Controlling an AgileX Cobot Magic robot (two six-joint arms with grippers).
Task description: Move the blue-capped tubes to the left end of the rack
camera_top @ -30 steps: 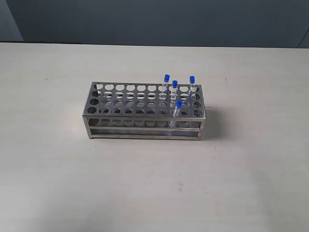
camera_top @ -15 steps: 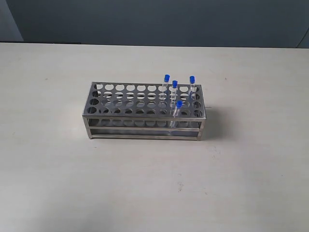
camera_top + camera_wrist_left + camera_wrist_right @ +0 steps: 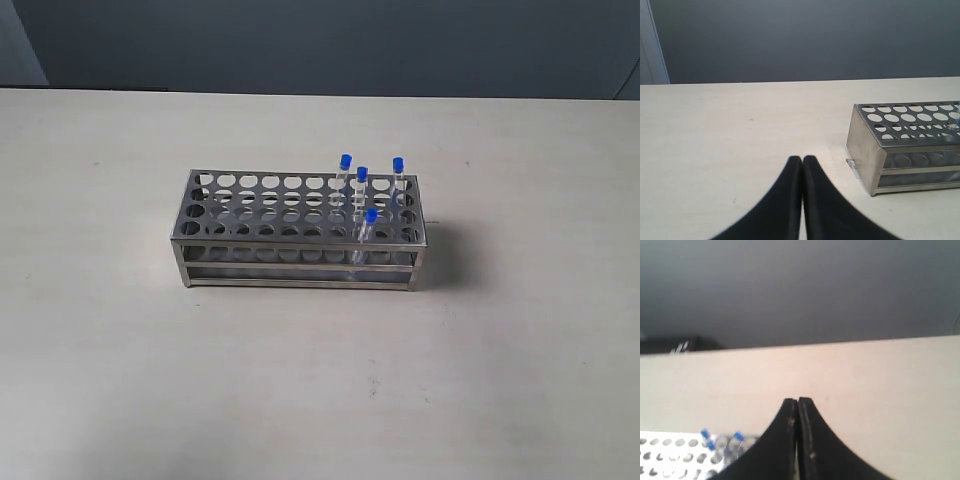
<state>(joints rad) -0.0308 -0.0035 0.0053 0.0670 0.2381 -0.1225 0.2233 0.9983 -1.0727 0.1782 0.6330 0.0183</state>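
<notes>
The shiny metal rack (image 3: 300,232) stands in the middle of the table. Several blue-capped tubes (image 3: 362,176) stand upright in holes at its right end; the left holes are bare. Neither arm shows in the exterior view. In the left wrist view my left gripper (image 3: 802,159) is shut with nothing in it, over bare table short of the rack's end wall (image 3: 865,150). My right gripper (image 3: 797,401) is shut and empty too, above the table, with the blue-capped tubes (image 3: 738,436) and the rack's top plate (image 3: 670,455) off to one side.
A pale tabletop (image 3: 120,350) surrounds the rack on all sides. A dark wall (image 3: 320,45) runs behind the table's far edge. A small scrap of clear tape (image 3: 853,165) lies at the rack's corner.
</notes>
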